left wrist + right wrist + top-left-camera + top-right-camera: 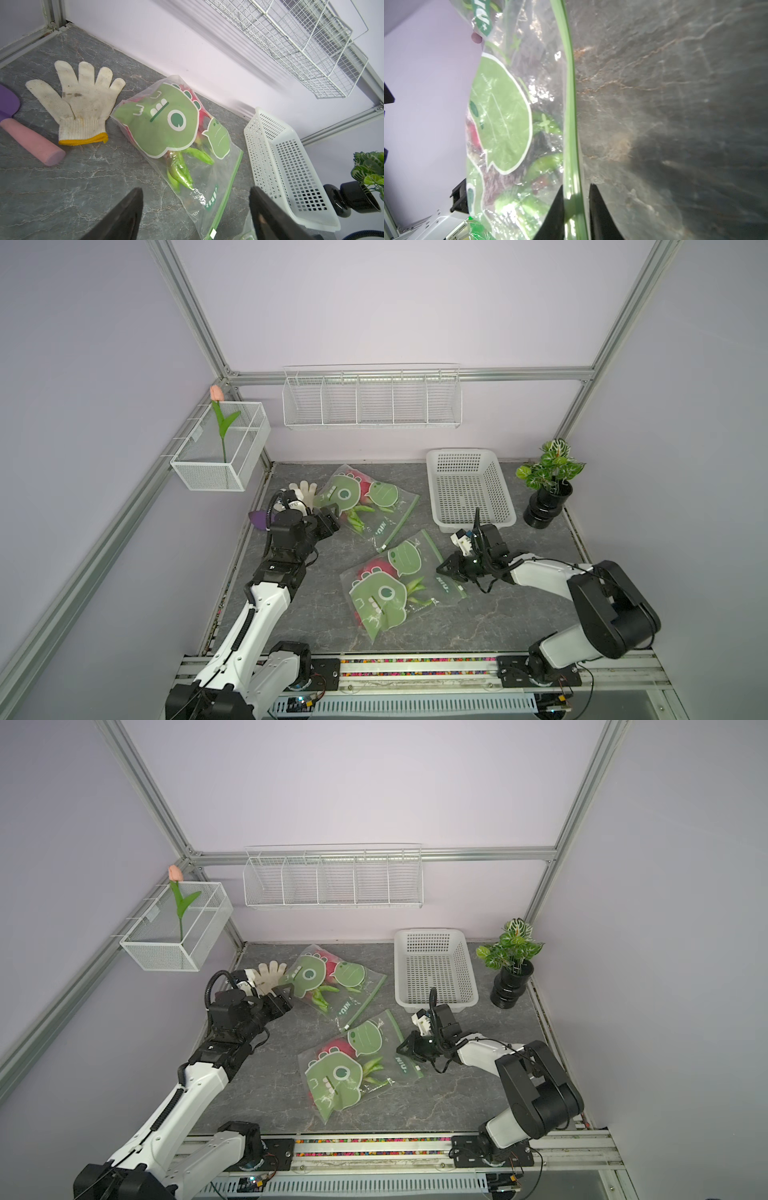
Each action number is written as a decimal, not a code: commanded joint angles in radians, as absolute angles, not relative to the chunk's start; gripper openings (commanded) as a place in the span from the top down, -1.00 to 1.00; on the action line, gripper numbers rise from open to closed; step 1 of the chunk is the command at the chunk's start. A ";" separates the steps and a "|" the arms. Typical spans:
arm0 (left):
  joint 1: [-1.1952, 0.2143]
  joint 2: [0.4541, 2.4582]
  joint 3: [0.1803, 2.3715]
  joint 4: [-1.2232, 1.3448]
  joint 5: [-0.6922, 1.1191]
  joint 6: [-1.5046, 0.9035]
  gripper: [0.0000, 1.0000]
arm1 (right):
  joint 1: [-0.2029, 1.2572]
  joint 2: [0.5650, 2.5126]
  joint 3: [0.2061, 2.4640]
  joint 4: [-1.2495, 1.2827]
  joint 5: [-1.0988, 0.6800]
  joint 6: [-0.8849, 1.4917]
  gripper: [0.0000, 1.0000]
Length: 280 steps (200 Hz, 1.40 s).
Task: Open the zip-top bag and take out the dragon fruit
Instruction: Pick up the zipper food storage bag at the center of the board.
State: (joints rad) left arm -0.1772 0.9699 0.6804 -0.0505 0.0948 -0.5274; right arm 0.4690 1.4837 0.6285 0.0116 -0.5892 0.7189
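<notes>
**ZIP NOT OPEN YET, FRUIT STILL BAGGED**

Spotted dragon fruit [371, 569] as a magenta patch with green scale tips behind the green cartoon print, sealed inside near bag [390, 593] mid-table [498, 614]. More magenta [360, 484] inside far bag [365, 506], just behind the near one. Cannot count fruits through the print.

Progress, judged: early.
- No fruit out: none loose on the table, none in white basket [461, 452].
- Reading zip strip [570, 104] of near bag as one flat, closed green band. Same impression of far bag's strip.
- Left to do: open the zip, spread the mouth, reach in, pull fruit clear. Probably the same again for the far bag.

Right gripper [576, 185]:
- Down at the zip edge of near bag, on the side away from the fruit.
- Narrow, with fingertips [554, 218] either side of the green strip.
- Looks touching on one side, with a thin dark gap on the other, so cannot tell whether pinched tight.
- Fruit just past the strip, inside the film: near the fingertips, not touching them.

Left gripper [195, 188]:
- Spread wide, holding nothing, aimed at far bag.
- No contact with the film visible in the wrist view.
- Fruit there ahead of the fingertips, apart from them.
- Dirty white glove [83, 108] lying flat just beside that bag, on the side away from the basket.
</notes>
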 commanded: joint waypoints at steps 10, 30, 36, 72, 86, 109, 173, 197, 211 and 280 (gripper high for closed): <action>-0.185 0.925 0.692 -0.053 0.136 -0.488 -0.63 | 0.531 1.360 0.698 -0.073 -0.500 0.757 0.60; -0.216 0.886 0.699 -0.064 0.147 -0.455 -0.57 | 0.566 1.293 0.729 -0.105 -0.437 0.781 0.68; -0.237 0.871 0.699 -0.061 0.151 -0.435 -0.54 | 0.575 1.277 0.737 -0.111 -0.421 0.790 0.72; -0.463 0.799 0.722 -0.072 0.080 -0.275 -0.52 | 0.633 1.234 0.785 -0.104 -0.343 0.836 0.86; -0.549 0.786 0.737 -0.087 0.033 -0.227 -0.50 | 0.654 1.233 0.804 -0.103 -0.312 0.842 0.86; -0.662 0.780 0.743 -0.088 -0.004 -0.156 -0.50 | 0.682 1.249 0.847 -0.109 -0.288 0.848 0.86; -0.900 0.773 0.776 -0.098 -0.035 0.001 -0.47 | 0.741 1.214 0.969 -0.093 -0.183 0.896 0.86; -0.929 0.771 0.773 -0.087 -0.011 0.024 -0.45 | 0.771 1.207 1.000 -0.044 -0.150 0.910 0.86; -0.942 0.768 0.776 -0.087 0.007 0.026 -0.43 | 0.788 1.213 1.006 0.001 -0.147 0.924 0.86; -1.003 0.716 0.724 -0.057 0.026 0.050 -0.41 | 0.869 1.256 1.057 0.124 -0.106 0.914 0.86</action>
State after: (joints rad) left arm -0.9943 0.7570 0.7418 -0.0788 0.0055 0.0181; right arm 0.8391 1.2495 1.0286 0.0051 -0.1440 0.9131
